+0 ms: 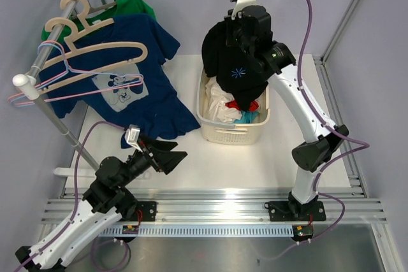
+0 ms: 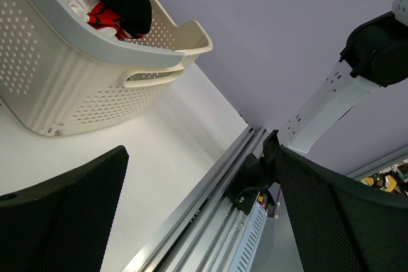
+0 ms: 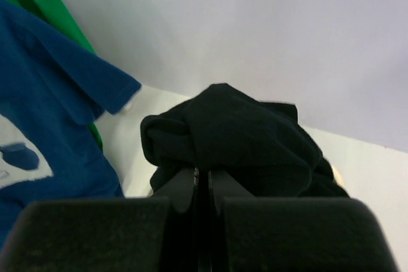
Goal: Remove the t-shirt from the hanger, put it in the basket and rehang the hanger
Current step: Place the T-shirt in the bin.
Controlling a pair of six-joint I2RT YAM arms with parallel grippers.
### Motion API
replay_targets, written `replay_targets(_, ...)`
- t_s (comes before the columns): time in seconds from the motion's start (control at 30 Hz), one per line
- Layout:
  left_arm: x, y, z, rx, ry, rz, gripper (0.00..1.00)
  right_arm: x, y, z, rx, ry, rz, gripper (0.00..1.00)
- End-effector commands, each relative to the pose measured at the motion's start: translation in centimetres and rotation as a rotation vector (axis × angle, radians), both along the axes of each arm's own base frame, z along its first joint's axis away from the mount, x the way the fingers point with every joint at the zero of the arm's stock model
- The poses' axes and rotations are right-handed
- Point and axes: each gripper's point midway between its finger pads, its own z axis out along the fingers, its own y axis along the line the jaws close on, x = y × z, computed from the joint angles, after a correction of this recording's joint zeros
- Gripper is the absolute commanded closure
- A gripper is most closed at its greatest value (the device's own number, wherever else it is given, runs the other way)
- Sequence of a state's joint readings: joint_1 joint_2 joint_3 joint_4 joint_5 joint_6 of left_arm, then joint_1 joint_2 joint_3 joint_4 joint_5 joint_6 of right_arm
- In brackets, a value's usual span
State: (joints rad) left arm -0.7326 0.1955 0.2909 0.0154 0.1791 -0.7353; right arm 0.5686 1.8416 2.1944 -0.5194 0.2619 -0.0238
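Observation:
A black t-shirt [image 1: 233, 68] hangs bunched from my right gripper [image 1: 234, 28], which is shut on its top fold above the basket. In the right wrist view the shut right gripper [image 3: 203, 176] pinches the black t-shirt [image 3: 236, 132]. A blue t-shirt [image 1: 137, 87] with a white print hangs from the rail at the left among wooden hangers [image 1: 95, 52] and thin wire hangers [image 1: 76, 90]. My left gripper [image 1: 167, 157] is open and empty, well above the table below the blue t-shirt. In the left wrist view the open left gripper [image 2: 199, 157] points across the table toward the right arm.
A cream laundry basket [image 1: 204, 119] with white and red clothes stands mid-table, under the black t-shirt; its wall [image 2: 76, 87] is close to the left gripper. A green t-shirt [image 1: 137, 6] hangs behind the blue one. The clothes rail [image 1: 38, 62] runs along the left side.

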Motion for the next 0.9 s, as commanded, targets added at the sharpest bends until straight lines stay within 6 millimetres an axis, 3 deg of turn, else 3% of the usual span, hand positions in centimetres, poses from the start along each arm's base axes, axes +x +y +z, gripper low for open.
replay_targets(0.0,-0.2,0.2,1.6,-0.045,-0.047,0.002,0.01,-1.7,0.5,7.6,0.119,-0.146,0.061,1.0)
replay_targets(0.27,-0.4,0.7,2.0,-0.054,-0.062,0.019,0.01,-4.2,1.2,10.4,0.249,-0.172,0.145,1.0)
replay_targets(0.4,-0.3,0.9,2.0,-0.044,-0.062,0.03,0.01,-4.0,-0.2,9.8,0.235,-0.152,0.071,1.0)
replay_targets(0.43,-0.3,0.9,1.9,-0.041,-0.064,0.029,0.01,-3.4,-0.4,7.8,0.208,-0.112,0.042,1.0)
replay_targets(0.47,-0.3,1.0,2.1,-0.044,-0.065,0.03,0.01,-3.6,-1.6,7.3,0.213,-0.105,-0.013,1.0)
replay_targets(0.5,-0.4,1.0,2.1,-0.044,-0.067,0.032,0.01,-2.7,-1.8,2.7,0.165,-0.023,-0.05,1.0)
replay_targets(0.53,-0.4,1.1,2.1,-0.048,-0.069,0.032,0.01,-2.9,-3.1,2.3,0.183,-0.027,-0.087,1.0)
replay_targets(0.57,-0.4,1.1,2.1,-0.048,-0.069,0.033,0.01,-2.7,-3.7,0.6,0.203,0.005,-0.121,1.0)
replay_targets(0.6,-0.4,1.1,2.2,-0.049,-0.068,0.036,0.01,-2.6,-4.1,-1.1,0.21,0.038,-0.135,1.0)
replay_targets(0.63,-0.4,1.1,2.2,-0.049,-0.068,0.035,0.01,-2.7,-4.7,-4.4,0.209,0.094,-0.151,1.0)
replay_targets(0.67,-0.4,1.1,2.1,-0.048,-0.066,0.034,0.01,-2.6,-5.0,-5.9,0.242,0.132,-0.158,1.0)
replay_targets(0.7,-0.3,1.0,1.9,-0.046,-0.06,0.033,0.01,-2.8,-5.1,-8.8,0.223,0.188,-0.17,1.0)
replay_targets(0.8,-0.3,1.0,1.8,-0.045,-0.056,0.034,0.01,-2.8,-4.2,-13.0,0.214,0.286,-0.15,1.0)
replay_targets(0.87,-0.3,1.1,1.9,-0.048,-0.06,0.039,0.01,-2.7,-3.1,-17.0,0.214,0.401,-0.147,1.0)
